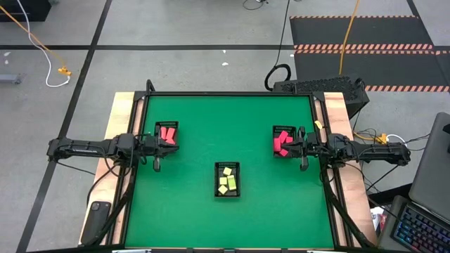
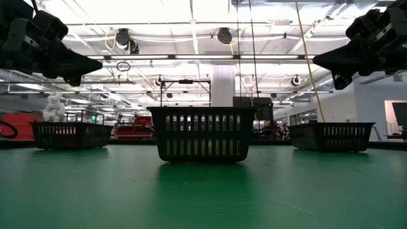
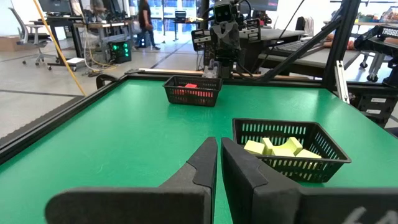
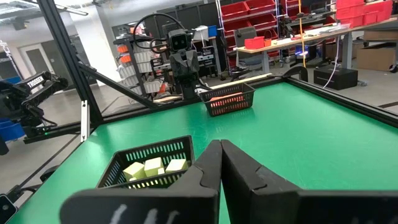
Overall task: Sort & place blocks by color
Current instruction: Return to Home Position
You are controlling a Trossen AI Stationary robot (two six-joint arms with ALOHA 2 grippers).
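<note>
The blocks sit in 3 black baskets, none loose on the green desk (image 1: pixel 190 211) as far as the high view shows. Pink-red blocks (image 1: pixel 167 133) are in the left basket (image 1: pixel 166 123), deeper pink blocks (image 1: pixel 281 143) in the right basket (image 1: pixel 275 129), pale yellow blocks (image 1: pixel 226 183) in the centre basket (image 1: pixel 216 179).

Handling, as a guess: small solid pcs, prob light & stiff, no give under a pinch, not fragile. Flat faces look like the best hold: pinch across 2 opposite sides, approx mid-height. A round pc wd need the pinch square across its width or it may squirt out. They lie piled & tilted inside slotted walls, so top pc first, coming in from above.

Pose: both arms reach in level from the desk's sides, roughly mirror-image. The left claw (image 3: pixel 219 144) hangs at the edge of the left basket, the right claw (image 4: pixel 219 144) at the edge of the right basket. The low view has both up high, well clear of the basket rims. Each claw's fingers are pressed together w/ nothing btw them, so both are empty. Sorting looks done, and the arms look near a rest pose.
</note>
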